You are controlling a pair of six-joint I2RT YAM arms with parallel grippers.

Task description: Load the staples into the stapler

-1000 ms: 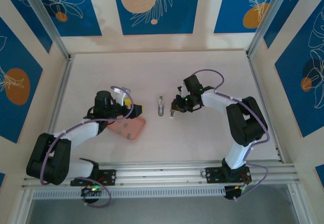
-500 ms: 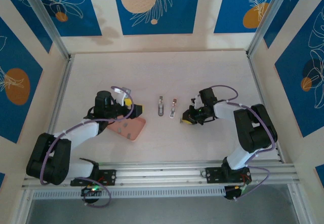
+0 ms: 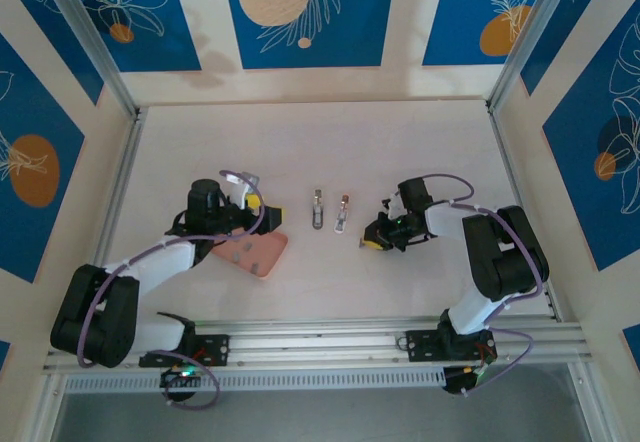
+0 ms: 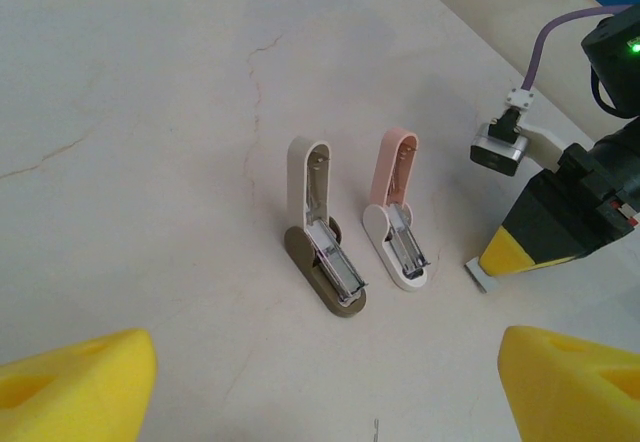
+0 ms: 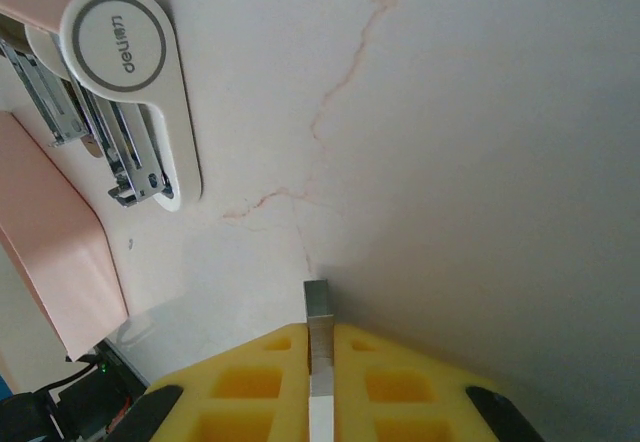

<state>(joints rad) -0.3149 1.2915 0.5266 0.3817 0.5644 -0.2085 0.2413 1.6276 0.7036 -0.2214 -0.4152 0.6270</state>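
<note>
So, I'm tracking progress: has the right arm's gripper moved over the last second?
Yes. The right gripper drew back rightward, away from the small grey hinged stapler, which stayed put.

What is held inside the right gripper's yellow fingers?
A thin grey staple strip pokes out of the right gripper, shut on it; the pads cover its clamped faces.

Pale tbl [image 3: 420, 142] w/ pink tray [image 3: 258, 253]; blue wall panels [image 3: 340, 22] behind.

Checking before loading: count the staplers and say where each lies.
2. A grey stapler lies open mid-table; a pink stapler lies open just right of it.
</note>
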